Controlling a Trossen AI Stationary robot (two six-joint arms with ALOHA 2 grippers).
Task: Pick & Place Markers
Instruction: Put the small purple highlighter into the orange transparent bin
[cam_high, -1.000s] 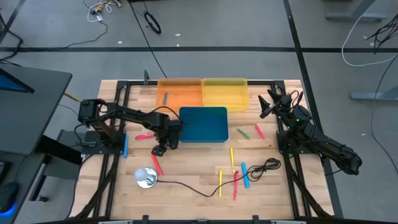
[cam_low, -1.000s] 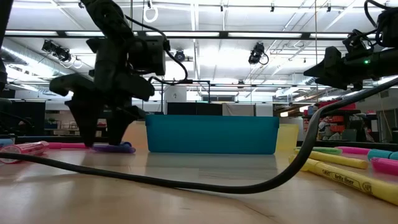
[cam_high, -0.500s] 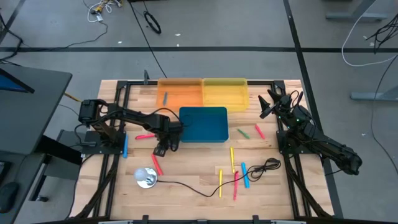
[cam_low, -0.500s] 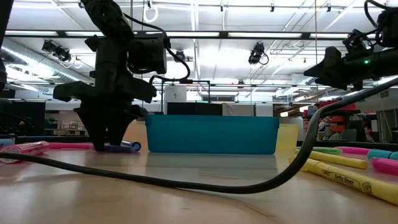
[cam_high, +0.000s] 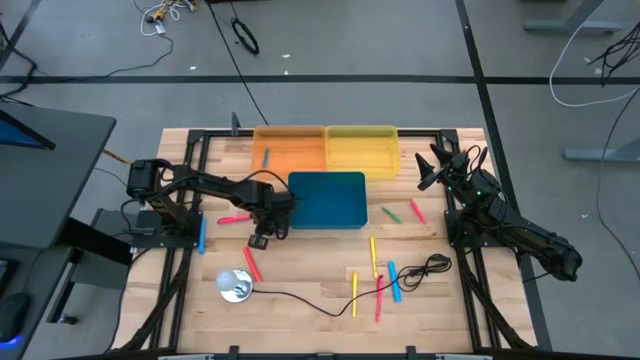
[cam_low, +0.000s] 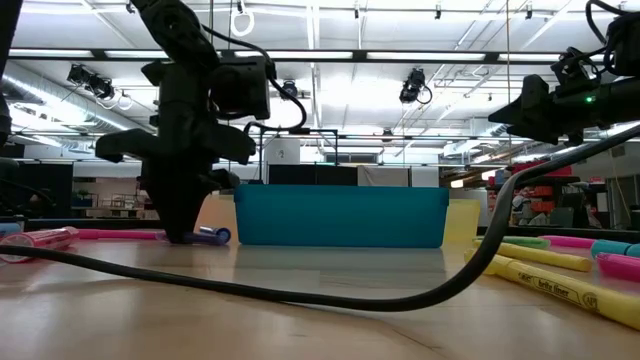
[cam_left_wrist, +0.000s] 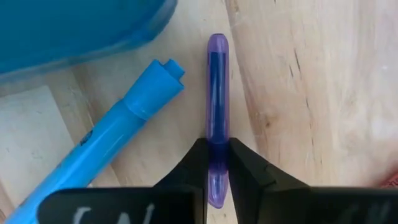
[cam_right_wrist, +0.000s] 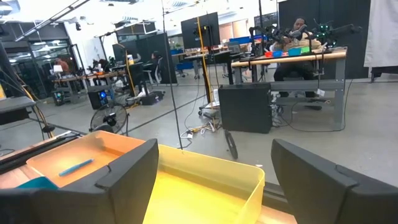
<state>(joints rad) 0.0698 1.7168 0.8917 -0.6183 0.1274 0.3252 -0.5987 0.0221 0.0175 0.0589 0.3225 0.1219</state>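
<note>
Three bins: one orange (cam_high: 295, 150), one yellow (cam_high: 360, 150), one blue (cam_high: 325, 200). One black cable (cam_high: 435, 265).

Markers, about twelve in all:
- One purple marker (cam_left_wrist: 217, 81) in the left claw (cam_left_wrist: 216, 149).
- One blue marker (cam_left_wrist: 118, 124) just beside the claw.
- Three more near the claw: pink (cam_high: 232, 218), blue (cam_high: 200, 235) and red (cam_high: 250, 265).
- One marker in the orange bin (cam_high: 266, 157).
- About six well away, past the blue bin.

Hemmed in at purple marker (cam_left_wrist: 217, 112): blue bin (cam_high: 327, 199) wall near one side, blue marker (cam_left_wrist: 106, 142) just beside. Open wood opposite.
</note>
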